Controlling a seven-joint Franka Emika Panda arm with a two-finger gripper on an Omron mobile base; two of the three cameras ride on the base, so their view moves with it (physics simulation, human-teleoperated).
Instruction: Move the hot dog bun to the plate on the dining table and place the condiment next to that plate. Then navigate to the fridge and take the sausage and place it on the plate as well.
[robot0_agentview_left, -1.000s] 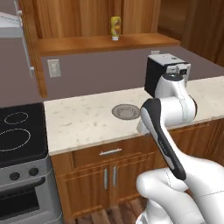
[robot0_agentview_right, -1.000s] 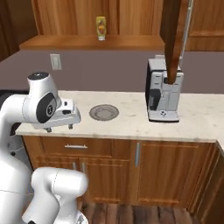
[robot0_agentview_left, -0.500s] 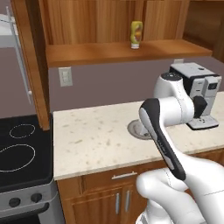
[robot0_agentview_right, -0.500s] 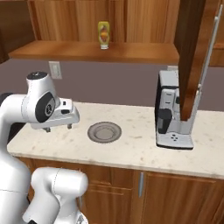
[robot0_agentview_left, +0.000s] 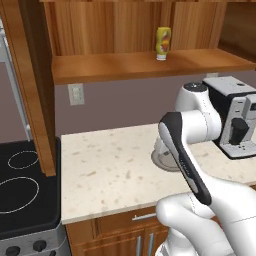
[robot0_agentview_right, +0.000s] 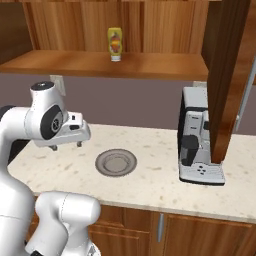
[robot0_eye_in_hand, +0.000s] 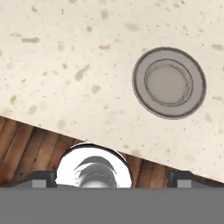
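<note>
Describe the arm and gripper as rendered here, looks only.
Glossy white rounded arm links with dark grey joint caps and a black band along the forearm. The gripper is a boxy white hand with a black slot on its side and two small dark fingertips. No cables show.

Condiment bottle (robot0_agentview_left: 163, 42) (robot0_agentview_right: 115, 43): yellow squeeze bottle, red-orange label patch on front, pale cap at the base, so standing cap-down. Upright on the wooden shelf (robot0_agentview_left: 140, 66) (robot0_agentview_right: 100, 65) above the counter, near the shelf's back, against the wood panelling. Sits at roughly 12 o'clock in both base views, slightly right of centre from the left camera, slightly left of centre from the right one. Alone on the shelf, touching only the shelf board. Label detail too small to read.
</note>
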